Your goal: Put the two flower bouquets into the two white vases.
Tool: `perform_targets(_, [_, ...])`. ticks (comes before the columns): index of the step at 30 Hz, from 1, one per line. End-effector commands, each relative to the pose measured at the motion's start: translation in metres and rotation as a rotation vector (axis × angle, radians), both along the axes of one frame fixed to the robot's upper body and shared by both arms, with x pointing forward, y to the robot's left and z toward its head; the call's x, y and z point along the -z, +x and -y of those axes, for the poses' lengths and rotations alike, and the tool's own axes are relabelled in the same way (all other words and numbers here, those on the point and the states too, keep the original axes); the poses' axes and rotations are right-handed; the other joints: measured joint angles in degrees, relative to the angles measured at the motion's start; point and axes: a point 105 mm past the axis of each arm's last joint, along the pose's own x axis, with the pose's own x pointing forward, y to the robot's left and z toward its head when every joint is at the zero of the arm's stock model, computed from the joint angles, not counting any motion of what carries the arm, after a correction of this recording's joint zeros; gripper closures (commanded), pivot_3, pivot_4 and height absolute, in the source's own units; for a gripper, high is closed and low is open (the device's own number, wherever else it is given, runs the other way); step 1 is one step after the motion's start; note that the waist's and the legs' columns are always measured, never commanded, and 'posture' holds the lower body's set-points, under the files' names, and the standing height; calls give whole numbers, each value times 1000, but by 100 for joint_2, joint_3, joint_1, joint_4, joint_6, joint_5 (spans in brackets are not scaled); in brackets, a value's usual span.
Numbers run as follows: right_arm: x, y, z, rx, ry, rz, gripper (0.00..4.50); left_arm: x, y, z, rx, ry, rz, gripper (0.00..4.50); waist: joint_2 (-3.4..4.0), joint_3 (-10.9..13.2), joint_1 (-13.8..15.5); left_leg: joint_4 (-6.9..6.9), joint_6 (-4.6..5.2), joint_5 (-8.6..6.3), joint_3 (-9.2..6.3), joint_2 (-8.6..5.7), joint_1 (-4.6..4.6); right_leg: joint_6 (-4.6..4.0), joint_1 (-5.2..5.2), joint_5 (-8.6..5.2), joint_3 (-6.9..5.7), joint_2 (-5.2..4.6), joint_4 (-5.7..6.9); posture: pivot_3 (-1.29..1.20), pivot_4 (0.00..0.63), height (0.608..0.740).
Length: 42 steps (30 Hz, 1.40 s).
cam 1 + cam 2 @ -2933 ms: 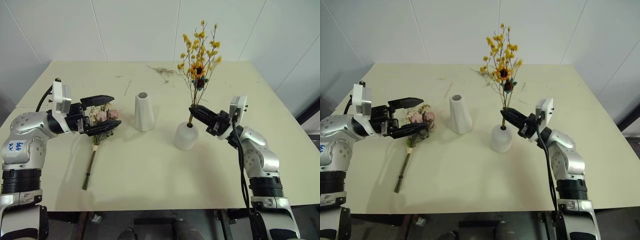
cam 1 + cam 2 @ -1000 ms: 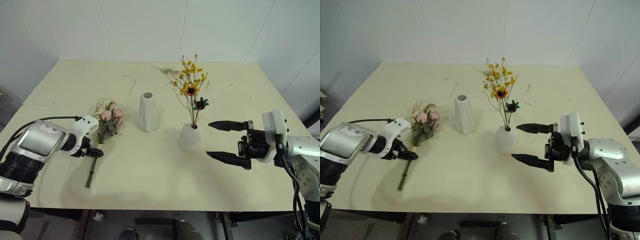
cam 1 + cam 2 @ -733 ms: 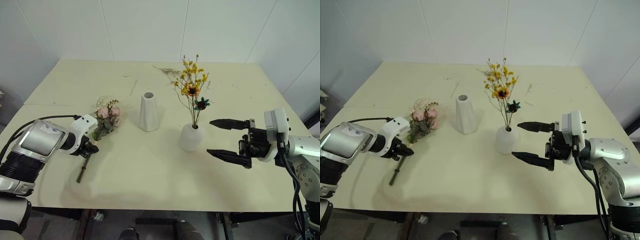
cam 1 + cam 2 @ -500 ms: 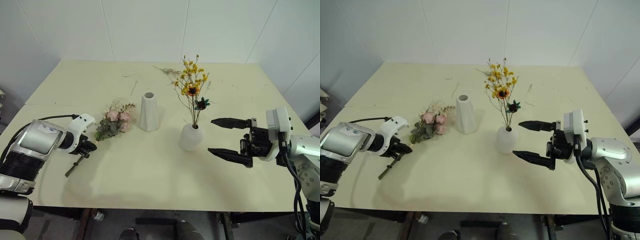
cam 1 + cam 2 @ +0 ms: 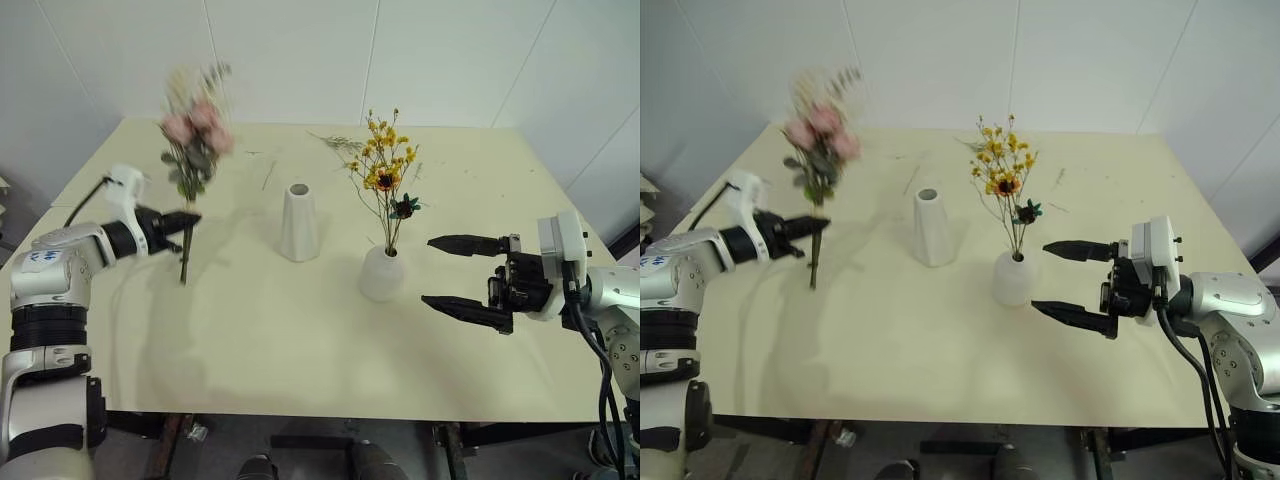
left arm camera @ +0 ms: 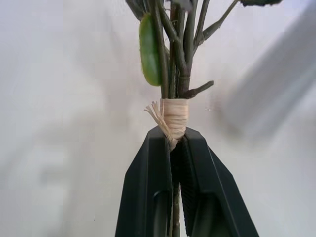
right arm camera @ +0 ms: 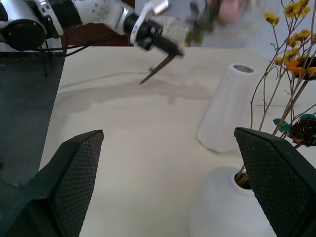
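The left gripper (image 5: 186,218) is clamped tight on the stems of the pink rose bouquet (image 5: 192,130), pinching them just below the pale raffia binding (image 6: 175,114), as the left wrist view shows with both black fingers (image 6: 148,197) pressed against the stalks. The bouquet stands upright and clear of the table (image 5: 300,350), its blooms raised over the table's ten o'clock area and its stem end hanging free below the gripper. Near the table's middle stands the tall cone vase (image 5: 298,222), upright with its mouth open and nothing in it; the bouquet is at its nine o'clock, well apart from it. At the cone's four o'clock, near it but not touching, sits the short round vase (image 5: 380,274), and the yellow bouquet (image 5: 385,170) stands in its small hole, thin stems rising upright with a dark flower partway up. The right gripper (image 5: 458,271) hovers at the round vase's three o'clock, near it but apart, with its two fingers spread wide and nothing between them. Some loose dried twigs (image 5: 335,143) lie on the table at the twelve o'clock side, behind the yellow blossoms.
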Motion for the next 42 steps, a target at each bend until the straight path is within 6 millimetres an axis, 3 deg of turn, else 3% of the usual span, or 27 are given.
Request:
perform_targets(1, [-16, -2, 6, 22, -3, 63, 0, -66, -12, 4, 64, -159, 301, 4481, 0, 0, 22, 0, -1, -1, 0, 0, 0, 0, 0, 0, 0, 0, 0, 0, 150, 740])
perform_targets(3, [-17, -2, 6, 26, -3, 67, 0, -86, -16, 17, 147, -232, 389, 4481, -1, 0, 33, 0, -1, -1, 0, 0, -1, 1, 0, 0, -1, 0, -1, 0, 150, 740])
perform_targets(8, [-19, -1, 4, 38, -4, 75, 0, -109, -20, 57, 386, -372, 466, 4481, -1, -1, 54, 3, 0, -1, 0, -4, -1, 3, 4, 1, -1, 0, -3, 0, 150, 740])
perform_targets(13, [-19, -1, 4, 56, 2, 86, 0, -103, -11, 89, 500, -408, 432, 4481, -1, -1, 7, 2, 0, -1, 1, -5, 1, 7, 3, 3, 2, 1, -2, 0, 150, 740])
perform_targets(20, [-18, -6, 5, 92, 23, 95, 0, -99, 2, 117, 564, -422, 426, 4481, -3, 0, 13, -1, 0, -1, 0, -5, -2, 7, 1, 3, 2, 3, -7, 0, 150, 740])
perform_targets(34, [-18, -12, 5, 147, 50, 112, 0, -81, 13, 136, 573, -351, 459, 4481, -4, 1, 19, -5, 1, -1, 0, -5, -6, 8, 2, 3, 2, 4, -20, 0, 150, 740])
perform_targets(42, [-18, -14, 4, 164, 61, 115, 0, -91, 13, 141, 591, -413, 488, 4481, -4, 1, 24, -3, 1, -1, 0, -6, -12, 13, 3, 6, 3, 4, -27, 0, 150, 740])
